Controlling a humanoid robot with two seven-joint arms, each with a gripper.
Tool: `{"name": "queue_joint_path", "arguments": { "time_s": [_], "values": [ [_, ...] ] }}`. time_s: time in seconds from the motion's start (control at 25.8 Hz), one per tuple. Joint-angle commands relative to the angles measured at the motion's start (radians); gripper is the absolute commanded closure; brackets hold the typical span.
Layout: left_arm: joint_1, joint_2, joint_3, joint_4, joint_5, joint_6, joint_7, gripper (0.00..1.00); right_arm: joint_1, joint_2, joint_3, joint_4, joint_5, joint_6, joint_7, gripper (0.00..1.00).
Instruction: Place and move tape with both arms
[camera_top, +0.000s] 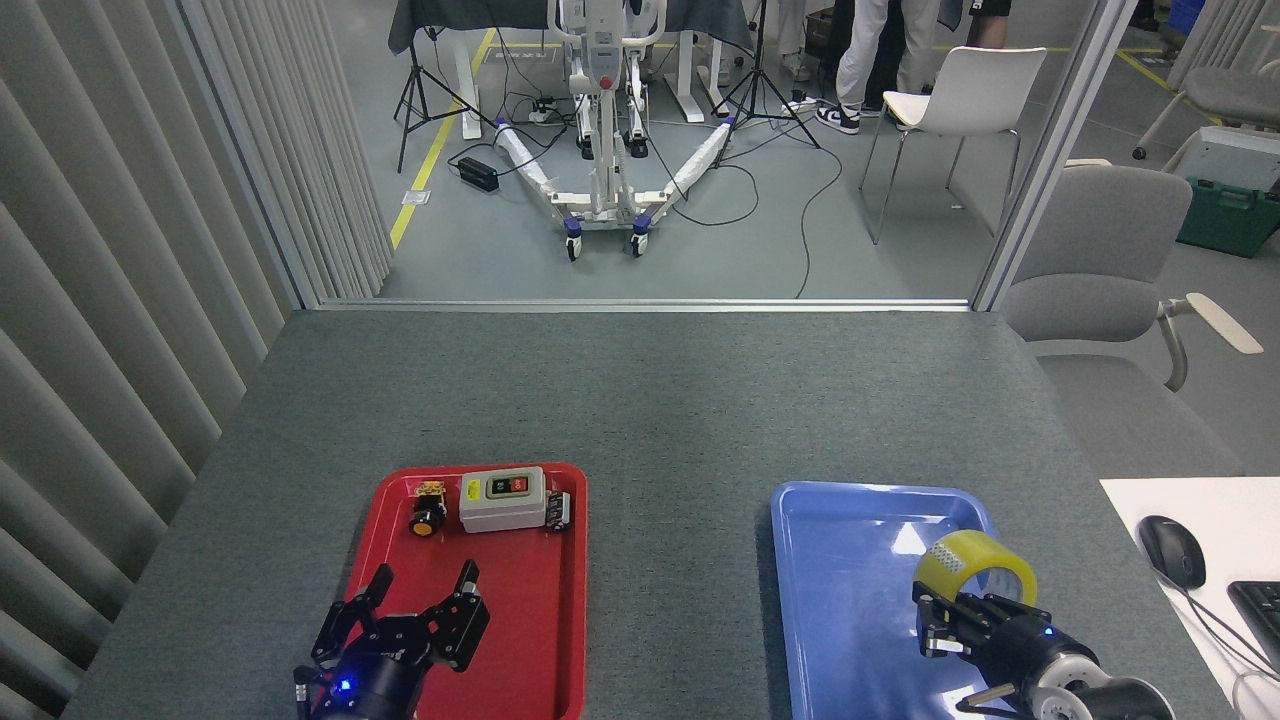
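Observation:
The tape (975, 562), a yellow translucent roll, sits tilted at the tip of my right gripper (958, 603), which is shut on its lower rim. Both are low over the right half of the blue tray (845, 560); I cannot tell whether the roll touches the tray floor. My left gripper (423, 582) stands open at the bottom left, over the near part of the red tray (530, 620). Its two black fingers (468, 580) are spread wide with nothing between them.
At the red tray's far end lie a grey switch box (502, 499), a yellow and black push button (428, 520) and a small black part (558, 510). A mouse (1172, 550) and a keyboard (1262, 605) sit on a white desk at the right.

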Motion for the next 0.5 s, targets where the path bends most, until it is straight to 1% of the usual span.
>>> {"name": "queue_joint_path", "arguments": {
  "time_s": [0.0, 0.08, 0.12, 0.19, 0.27, 0.46],
  "values": [
    [0.056, 0.0, -0.002, -0.02, -0.133, 0.042, 0.08, 0.02, -0.037, 0.014, 0.032, 0.003, -0.026, 0.062, 0.027, 0.95],
    [0.084, -0.001, -0.002, -0.038, -0.168, 0.048, 0.105, 0.02, -0.052, 0.034, 0.056, 0.003, -0.044, 0.127, 0.085, 0.92],
    [0.096, -0.006, -0.002, -0.049, -0.171, 0.058, 0.139, 0.01, -0.058, 0.041, 0.067, 0.003, -0.044, 0.16, 0.123, 0.91],
    [0.105, -0.004, -0.002, -0.064, -0.171, 0.085, 0.197, 0.02, -0.064, 0.05, 0.085, 0.003, -0.044, 0.189, 0.148, 0.88],
    [0.104, -0.006, -0.002, -0.066, -0.171, 0.091, 0.194, 0.01, -0.058, 0.066, 0.09, 0.002, -0.041, 0.193, 0.154, 0.84],
    [0.079, -0.007, -0.002, -0.086, -0.161, 0.082, 0.119, 0.01, -0.04, 0.115, 0.093, 0.0, -0.032, 0.209, 0.155, 0.84]
  ]
}}
